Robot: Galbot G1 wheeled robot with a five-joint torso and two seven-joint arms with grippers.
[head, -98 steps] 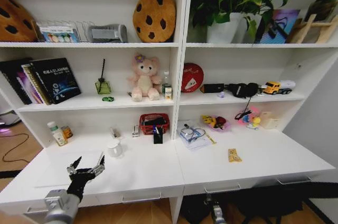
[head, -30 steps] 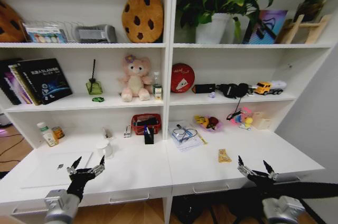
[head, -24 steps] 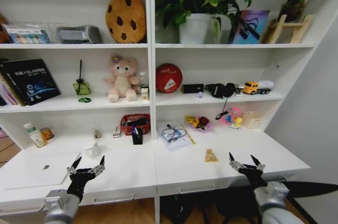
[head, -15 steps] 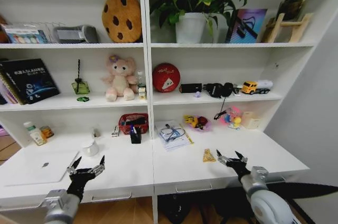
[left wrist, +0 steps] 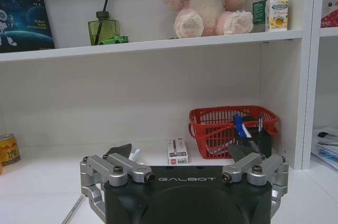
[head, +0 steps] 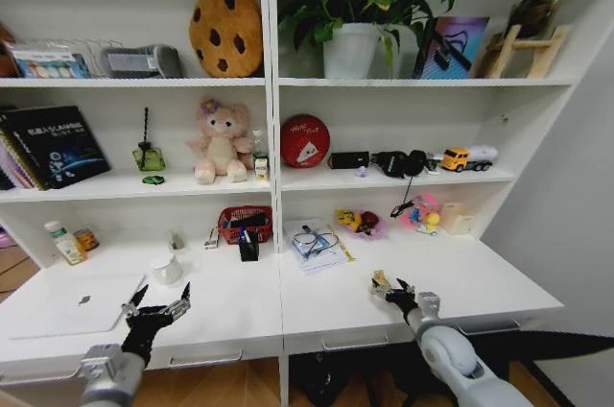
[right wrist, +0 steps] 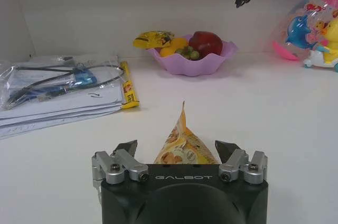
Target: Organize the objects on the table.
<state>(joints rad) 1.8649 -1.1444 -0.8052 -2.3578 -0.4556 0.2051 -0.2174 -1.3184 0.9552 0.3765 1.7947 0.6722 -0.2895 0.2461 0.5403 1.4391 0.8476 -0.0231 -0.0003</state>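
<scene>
a: two grippers are up, and you need to watch the right one. your right gripper [head: 388, 285] is low over the white table [head: 480, 282], with its jaws spread wide and nothing in them. the yellow snack packet [right wrist: 184, 147] lies on the table right between the two tips, with its pointy end sticking out in front.

b: so what can go wrong for you?

a: the packet is puffed up and pointy. if you close too high, your fingertips [right wrist: 127, 147] may slide over the top and grab only air. if you push down too hard, the tips can bump the table. if you pinch just a corner, the packet may slip out when you lift.

b: could you knock anything else?

a: not much is close by. the stack of papers [right wrist: 58, 94] is off to one side and the pink fruit bowl [right wrist: 191, 57] sits further back by the wall, both well apart from the packet. if you swing wide or reach too far, though, you could shove them.

b: and your other arm?

a: your left gripper [head: 155, 307] hovers over the left part of the table, jaws open too and holding nothing. the silver laptop [head: 75, 302] lies flat just beside it. if that arm drops or drifts, it could scrape the laptop. the red basket [left wrist: 233, 129] is far back by the wall, so it is safe.
</scene>
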